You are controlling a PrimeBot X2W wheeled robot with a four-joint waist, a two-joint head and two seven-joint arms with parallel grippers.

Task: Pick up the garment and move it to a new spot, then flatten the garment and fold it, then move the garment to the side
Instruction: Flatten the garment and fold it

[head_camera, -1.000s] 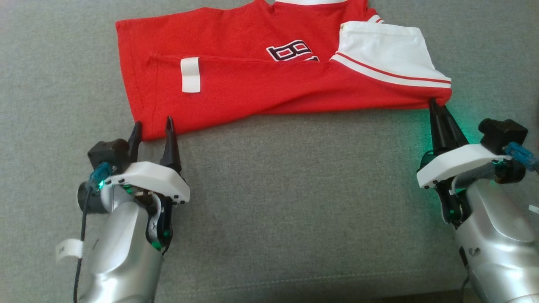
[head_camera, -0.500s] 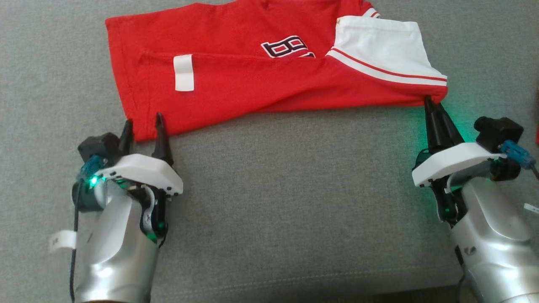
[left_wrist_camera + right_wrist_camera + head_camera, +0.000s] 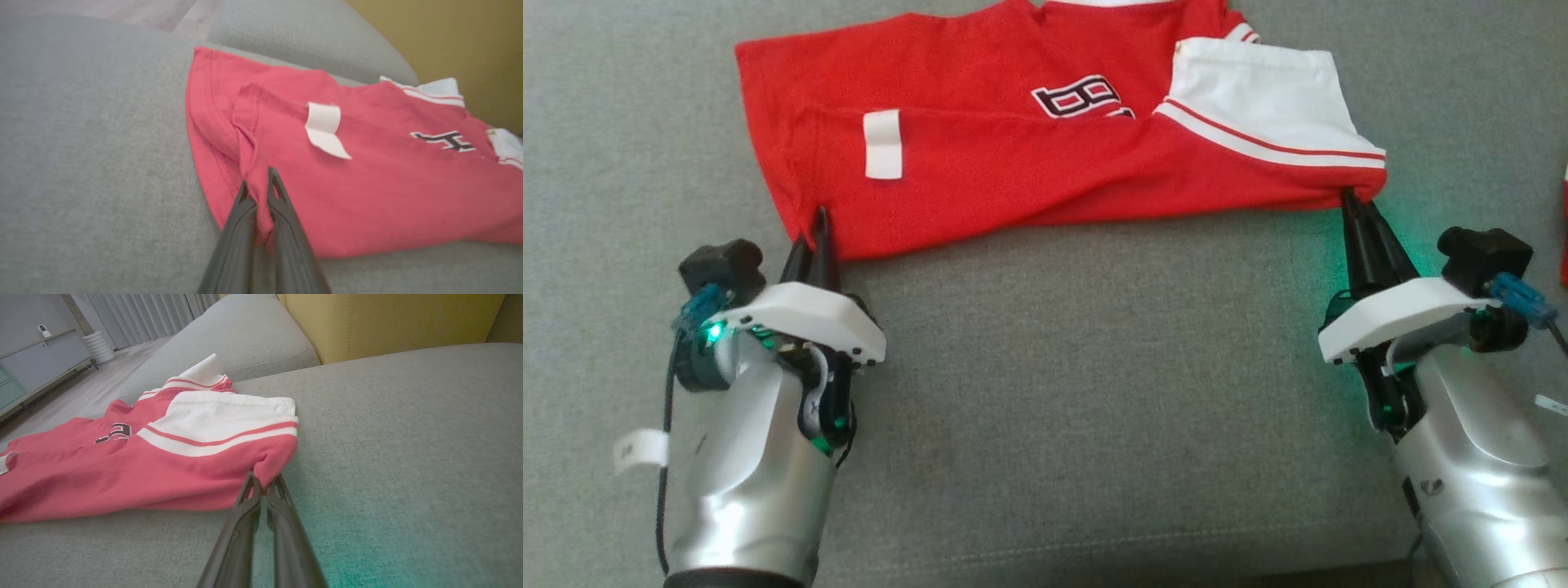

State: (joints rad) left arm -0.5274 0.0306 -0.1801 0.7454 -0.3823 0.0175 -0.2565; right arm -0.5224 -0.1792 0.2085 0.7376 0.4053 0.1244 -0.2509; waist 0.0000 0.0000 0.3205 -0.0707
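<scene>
Our left gripper's (image 3: 813,233) 2 fingers (image 3: 286,228) are pressed together on the near hem corner of the red garment (image 3: 1013,163). In the left wrist view a pinched ridge of cloth runs up between them. Our right gripper (image 3: 1349,200) is clamped just as tightly on the other near corner, right below the white sleeve (image 3: 1258,90).

Both silver forearms rise from the bottom corners of the head view, with the fingers pointing away from us. The left one stands nearly straight and the right one leans slightly inward.

The garment lies across the grey sofa seat (image 3: 1094,367), stretched between the 2 grippers, with a white label (image 3: 883,144) on its left half. Its far edge is cut off by the top of the head view. A fold covers the lower part of the dark lettering (image 3: 1086,96), so we cannot read it. The left wrist view is soft and blurred near the fingertips.

1 second ago our left fingers stood apart, straddling the hem corner; now they have closed on it and the cloth there is drawn into a small peak. Our right gripper keeps the same grip as before.
</scene>
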